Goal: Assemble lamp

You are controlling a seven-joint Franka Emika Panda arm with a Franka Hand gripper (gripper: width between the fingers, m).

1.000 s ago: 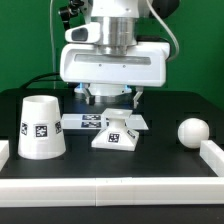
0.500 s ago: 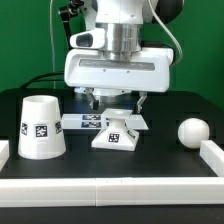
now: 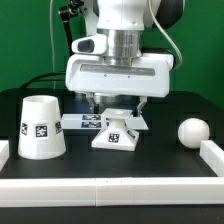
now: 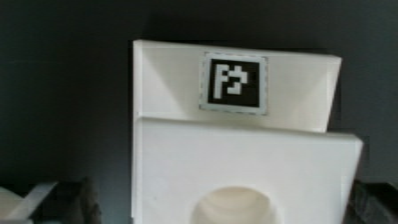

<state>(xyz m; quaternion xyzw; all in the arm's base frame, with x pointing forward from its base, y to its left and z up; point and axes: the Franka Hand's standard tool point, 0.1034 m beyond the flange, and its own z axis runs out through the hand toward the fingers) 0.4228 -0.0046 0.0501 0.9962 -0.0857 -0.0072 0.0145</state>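
1. A plain green wall [image 3: 30, 40] filled the room behind the rig, evenly lit and bare.
2. The bench [image 3: 165, 108] was covered by a matte black surface that ran back to the wall.
3. A low white border [image 3: 110, 190] ran along the front of the bench. It turned up at both near corners, closing in the work area.
4. The robot arm [image 3: 118, 70] hung over the middle of the bench, its broad white wrist housing facing the exterior view.
5. The shade [image 3: 40, 128] stood on the black surface at the exterior view's left with its narrow end up. A square tag faced forward, and the shade was well apart from the other parts.
6. The base [image 3: 117, 132] sat on the bench at the centre, directly below the arm, with a tag on its front face. In the wrist view the base [image 4: 240, 150] filled most of the blurred picture, showing a tag on its flared side and a round hole in its top.
7. The marker board [image 3: 80, 122] lay flat just behind the base, reaching toward the shade.
8. The bulb post [image 3: 192, 131] rested near the border on the exterior view's right, apart from the base. Only its rounded end was plainly shown.
9. The gripper [image 3: 117, 102] hovered just above the base, released. Its two fingers [image 3: 94, 99] were spread to either side and grasped nothing.
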